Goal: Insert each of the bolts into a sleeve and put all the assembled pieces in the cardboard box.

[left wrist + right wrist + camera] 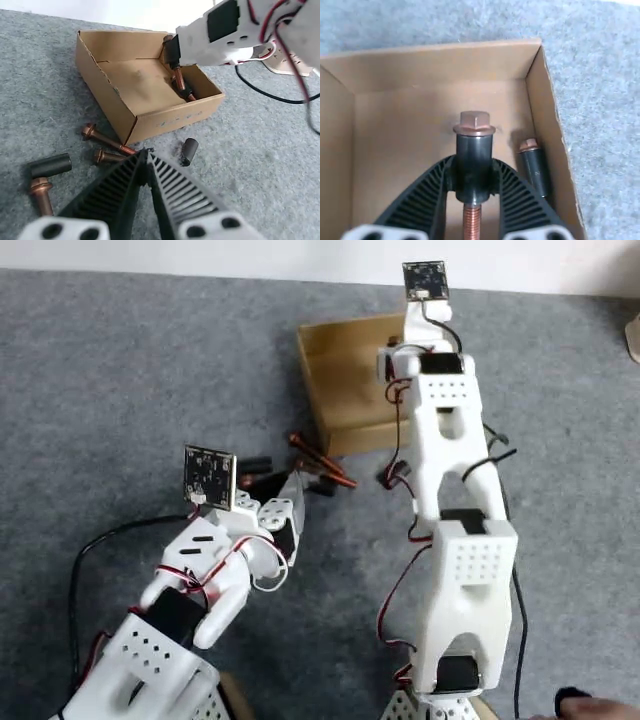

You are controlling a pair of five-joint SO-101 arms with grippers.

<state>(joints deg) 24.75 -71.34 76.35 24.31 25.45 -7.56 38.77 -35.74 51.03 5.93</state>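
Pinching the rigid, probably heavy and slick assembled piece [474, 150] at mid-sleeve, judged the surest hold, the right gripper [472, 175] holds it over the cardboard box [440, 60], near one side wall, while the left gripper [148, 159] stands pressed together.

Robotics test bench; whether lab or hobby room cannot be told. Two white printed-plastic arms [450, 490], perforated along their shells, carry exposed red and black wiring [274, 35] and bare camera circuit boards [209, 474]. They stand on a grey carpet-like mat [120, 390]. A plain white wall [250, 255] runs along the frame's top edge. A rough-cut cardboard box [325, 380] sits upper centre.
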